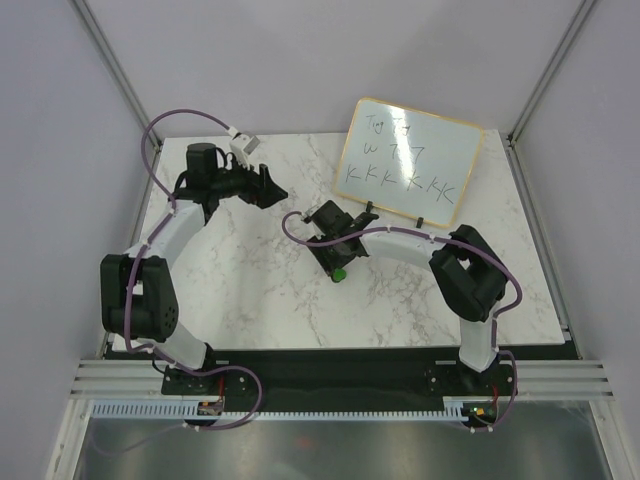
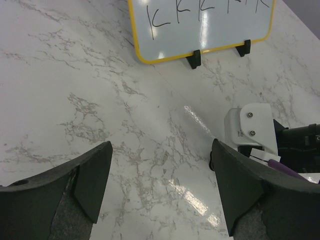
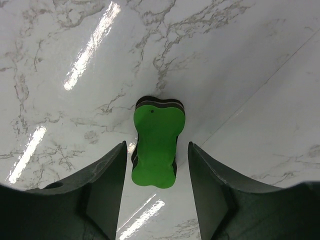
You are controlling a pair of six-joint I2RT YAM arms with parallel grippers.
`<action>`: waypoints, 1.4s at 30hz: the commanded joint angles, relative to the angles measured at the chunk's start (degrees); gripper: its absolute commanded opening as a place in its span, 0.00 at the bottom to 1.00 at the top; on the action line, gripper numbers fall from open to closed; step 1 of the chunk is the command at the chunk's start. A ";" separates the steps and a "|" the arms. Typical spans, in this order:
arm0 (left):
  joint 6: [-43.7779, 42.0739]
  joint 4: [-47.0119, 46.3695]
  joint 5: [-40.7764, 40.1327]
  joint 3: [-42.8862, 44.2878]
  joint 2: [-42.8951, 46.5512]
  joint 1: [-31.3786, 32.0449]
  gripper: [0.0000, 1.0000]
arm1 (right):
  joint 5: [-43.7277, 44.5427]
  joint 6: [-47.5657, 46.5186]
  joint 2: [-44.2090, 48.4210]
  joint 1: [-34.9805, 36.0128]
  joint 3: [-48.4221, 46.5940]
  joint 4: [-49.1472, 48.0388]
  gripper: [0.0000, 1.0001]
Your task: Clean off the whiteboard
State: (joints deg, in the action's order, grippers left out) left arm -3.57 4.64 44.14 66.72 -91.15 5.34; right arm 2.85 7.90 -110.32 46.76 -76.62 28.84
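The whiteboard (image 1: 410, 160) stands tilted on two black clip feet at the back right of the table, with several rows of marker letters on it; its lower part also shows in the left wrist view (image 2: 200, 25). The green eraser block (image 3: 156, 145) lies flat on the marble. My right gripper (image 3: 156, 165) is open just above it, its jaws on either side of the block's near end and apart from it. In the top view this gripper (image 1: 340, 262) hovers over the eraser (image 1: 340, 272) in front of the board. My left gripper (image 1: 272, 188) is open and empty at the back left (image 2: 160, 170).
The marble tabletop (image 1: 260, 290) ends at a black strip near the arm bases. Grey walls and metal posts close in the back and sides. The right arm's white camera housing (image 2: 252, 127) shows at the right of the left wrist view.
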 commanded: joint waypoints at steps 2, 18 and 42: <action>1.47 0.01 1.74 2.01 0.63 0.89 0.88 | -1.18 -0.43 -0.50 -0.18 -0.55 -0.36 0.59; 0.06 0.10 1.39 1.22 1.68 1.33 0.85 | -1.62 -0.08 -1.47 -0.62 0.33 -1.68 0.47; 2.60 1.60 -3.62 14.04 -9.11 6.52 0.78 | 5.13 -4.56 12.93 -7.47 5.78 -5.63 0.00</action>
State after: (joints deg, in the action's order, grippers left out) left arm -3.42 5.98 42.33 75.55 -96.77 10.00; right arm 3.07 5.48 -104.88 41.95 -71.37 26.52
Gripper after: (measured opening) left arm 0.785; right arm 0.367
